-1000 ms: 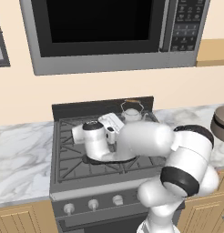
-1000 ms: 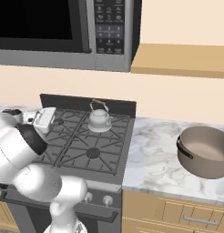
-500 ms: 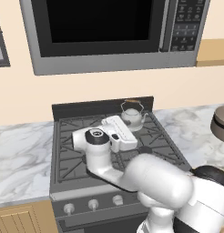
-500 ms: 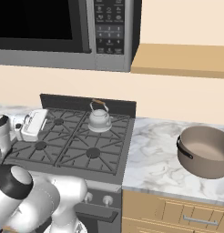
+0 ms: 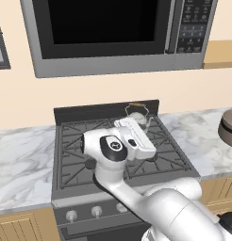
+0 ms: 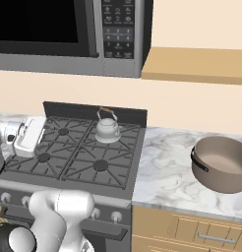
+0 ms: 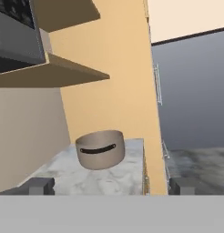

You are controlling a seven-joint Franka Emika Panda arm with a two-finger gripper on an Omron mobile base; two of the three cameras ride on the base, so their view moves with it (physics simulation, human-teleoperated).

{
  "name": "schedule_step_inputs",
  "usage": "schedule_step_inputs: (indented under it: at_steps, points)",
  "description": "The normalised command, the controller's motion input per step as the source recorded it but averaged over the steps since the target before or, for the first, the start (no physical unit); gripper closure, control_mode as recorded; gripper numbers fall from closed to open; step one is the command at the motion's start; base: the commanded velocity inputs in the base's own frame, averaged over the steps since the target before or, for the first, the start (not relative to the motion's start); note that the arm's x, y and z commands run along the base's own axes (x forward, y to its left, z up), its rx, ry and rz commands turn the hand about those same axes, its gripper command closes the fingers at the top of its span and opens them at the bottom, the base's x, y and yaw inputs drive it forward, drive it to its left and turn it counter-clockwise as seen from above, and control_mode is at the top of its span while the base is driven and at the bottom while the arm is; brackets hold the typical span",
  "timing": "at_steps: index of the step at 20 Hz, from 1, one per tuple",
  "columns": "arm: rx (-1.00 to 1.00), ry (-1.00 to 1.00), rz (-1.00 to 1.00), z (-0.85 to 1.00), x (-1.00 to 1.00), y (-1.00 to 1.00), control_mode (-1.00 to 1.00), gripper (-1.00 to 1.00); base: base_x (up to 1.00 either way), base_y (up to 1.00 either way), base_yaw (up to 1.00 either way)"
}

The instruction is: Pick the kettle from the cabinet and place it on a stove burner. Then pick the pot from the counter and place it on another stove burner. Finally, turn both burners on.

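Sitting on the far right burner of the stove [image 6: 74,152], the small silvery kettle [image 6: 107,129] is upright, its spout and arched handle clear of the black grates; judging by that, the first placement looks finished. To the right, well apart from the stove, the wide taupe pot [image 6: 221,163] rests on the white marbled counter [image 6: 165,174], its dark side handle facing the near left, a likely spot to grasp it for the move to another burner. Above it runs the tan cabinet [image 6: 196,71] shelf, beside the grey microwave [image 6: 69,34]. The stove's knobs [image 6: 116,216] sit along its near front edge, seemingly not yet touched. The white arm's hand hovers over the left side of the stove, turned sideways toward the pot, which sits centred in the hand view. The gripper [image 7: 107,187] is spread fully wide, its two dark fingertips [image 7: 38,186] far apart, holding nothing and touching nothing.
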Motion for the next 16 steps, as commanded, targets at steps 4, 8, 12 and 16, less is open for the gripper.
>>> schedule_step_inputs:
  at_steps: [4,8,12,16]
  points:
    - [0.12,0.0,0.0,0.34,-0.43,-0.29,-1.0,-1.0,0.0,0.0,0.0]
    - [0.13,0.0,0.0,0.32,-0.41,-0.3,-1.0,-1.0,0.0,0.0,0.0]
    - [0.15,0.0,0.0,0.25,-0.39,-0.35,-1.0,-1.0,0.0,0.0,0.0]
    - [0.18,0.0,0.0,0.07,-0.33,-0.4,-1.0,-1.0,0.0,0.0,0.0]
